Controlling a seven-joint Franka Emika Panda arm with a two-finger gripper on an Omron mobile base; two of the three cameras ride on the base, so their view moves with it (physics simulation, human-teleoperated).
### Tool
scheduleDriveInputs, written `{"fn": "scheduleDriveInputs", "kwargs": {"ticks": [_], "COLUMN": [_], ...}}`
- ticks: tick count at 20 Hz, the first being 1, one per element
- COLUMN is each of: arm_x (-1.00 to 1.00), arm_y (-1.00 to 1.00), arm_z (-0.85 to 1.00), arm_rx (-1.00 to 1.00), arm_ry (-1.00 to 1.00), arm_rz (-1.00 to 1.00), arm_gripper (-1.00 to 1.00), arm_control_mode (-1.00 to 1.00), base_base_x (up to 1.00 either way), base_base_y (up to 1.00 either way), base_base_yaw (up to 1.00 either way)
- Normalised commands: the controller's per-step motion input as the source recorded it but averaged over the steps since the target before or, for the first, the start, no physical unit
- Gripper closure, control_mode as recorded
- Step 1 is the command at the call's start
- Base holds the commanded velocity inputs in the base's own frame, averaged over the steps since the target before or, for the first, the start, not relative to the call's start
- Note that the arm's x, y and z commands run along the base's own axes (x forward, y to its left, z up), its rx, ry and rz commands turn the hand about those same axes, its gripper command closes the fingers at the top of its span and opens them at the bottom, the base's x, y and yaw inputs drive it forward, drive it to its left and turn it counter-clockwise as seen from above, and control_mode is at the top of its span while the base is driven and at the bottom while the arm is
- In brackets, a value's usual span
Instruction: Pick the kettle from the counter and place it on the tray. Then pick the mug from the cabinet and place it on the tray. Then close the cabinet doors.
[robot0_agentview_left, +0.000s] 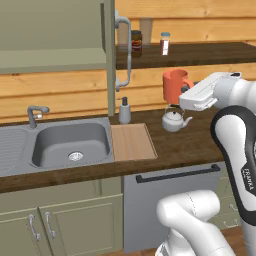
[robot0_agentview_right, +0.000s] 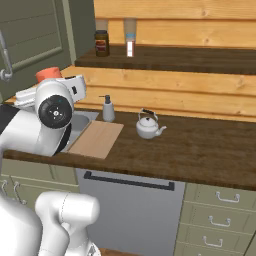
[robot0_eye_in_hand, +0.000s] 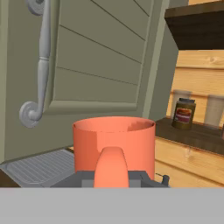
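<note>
My gripper is shut on the orange-red mug, which hangs upright in the air above the counter. In the hand view the mug is close up, handle toward me. Directly below it in the left base view, the silvery kettle stands on the counter, to the right of the tan tray and apart from it. The tray lies bare beside the sink. The cabinet is open, and one door with its curved silver handle stands just beyond the mug.
A soap dispenser stands behind the tray. A dark jar and a small shaker sit on the dark wall shelf. The faucet rises behind the sink. The open door's edge juts out over the counter.
</note>
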Motion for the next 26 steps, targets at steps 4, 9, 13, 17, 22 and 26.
{"fn": "scheduleDriveInputs", "kwargs": {"ticks": [4, 9, 13, 17, 22, 26], "arm_x": [0.00, 0.00, 0.00, 0.00, 0.00, 0.00], "arm_y": [0.00, 0.00, 0.00, 0.00, 0.00, 0.00], "arm_z": [0.00, 0.00, 0.00, 0.00, 0.00, 0.00], "arm_rx": [0.00, 0.00, 0.00, 0.00, 0.00, 0.00], "arm_ry": [0.00, 0.00, 0.00, 0.00, 0.00, 0.00], "arm_rz": [0.00, 0.00, 0.00, 0.00, 0.00, 0.00], "arm_gripper": [1.00, 1.00, 1.00, 1.00, 1.00, 1.00], "arm_control_mode": [1.00, 1.00, 1.00, 1.00, 1.00, 1.00], "base_base_x": [0.55, 0.50, 0.27, 0.29, 0.34, 0.28], "base_base_y": [-0.14, -0.11, -0.09, -0.01, 0.00, 0.00], "base_base_yaw": [-0.05, -0.04, 0.00, 0.00, 0.00, 0.00]}}
